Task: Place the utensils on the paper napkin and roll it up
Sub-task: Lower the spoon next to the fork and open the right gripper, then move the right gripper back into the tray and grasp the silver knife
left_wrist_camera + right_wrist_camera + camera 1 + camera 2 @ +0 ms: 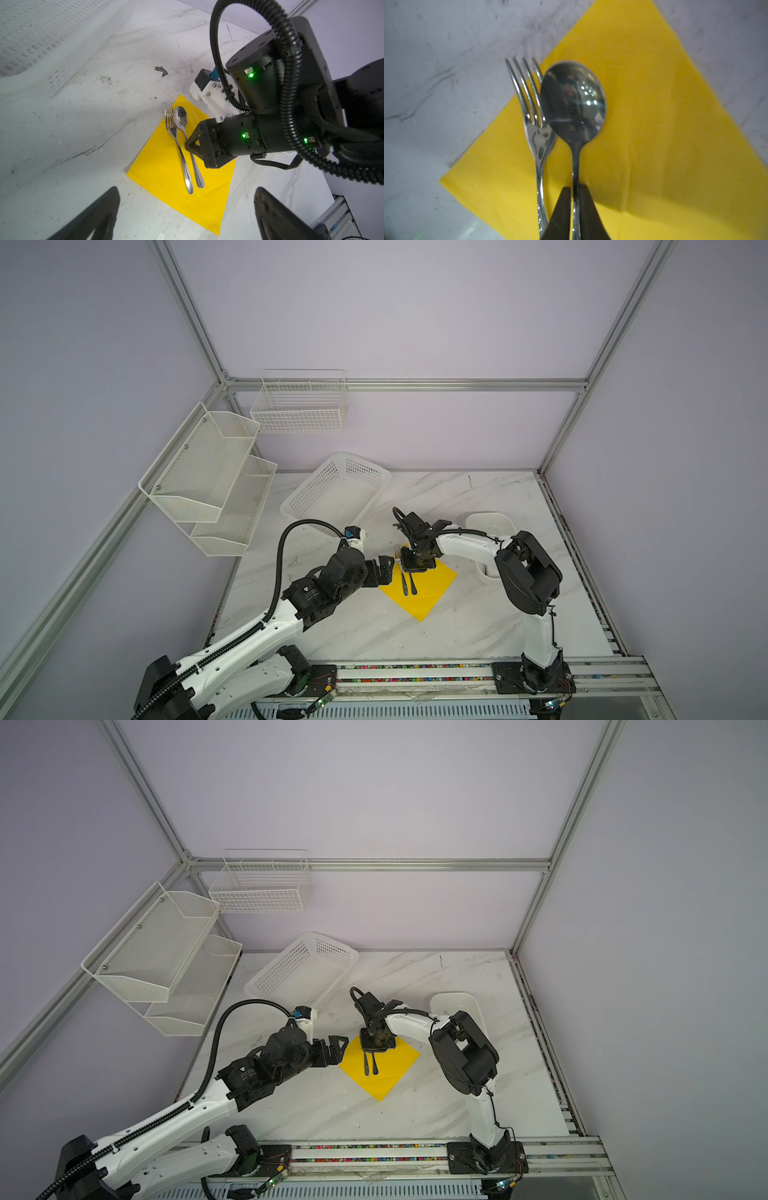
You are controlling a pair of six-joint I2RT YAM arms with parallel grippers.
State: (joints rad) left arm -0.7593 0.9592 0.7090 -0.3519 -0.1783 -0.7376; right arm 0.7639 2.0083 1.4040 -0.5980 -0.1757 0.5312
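Clenched on the slim handle of the shiny silver metal spoon [573, 99], likely stiff and slippery, the right tool [575, 187] holds it flat on the flimsy yellow paper napkin [654, 124] beneath; the left tool [187, 190] gapes.

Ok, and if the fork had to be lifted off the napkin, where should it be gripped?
Take the fork by its slim handle, well below the tines, coming straight down with jaws across it. It lies flat on the paper napkin, and the spoon's bowl crowds its head, while a gap separates the handles.
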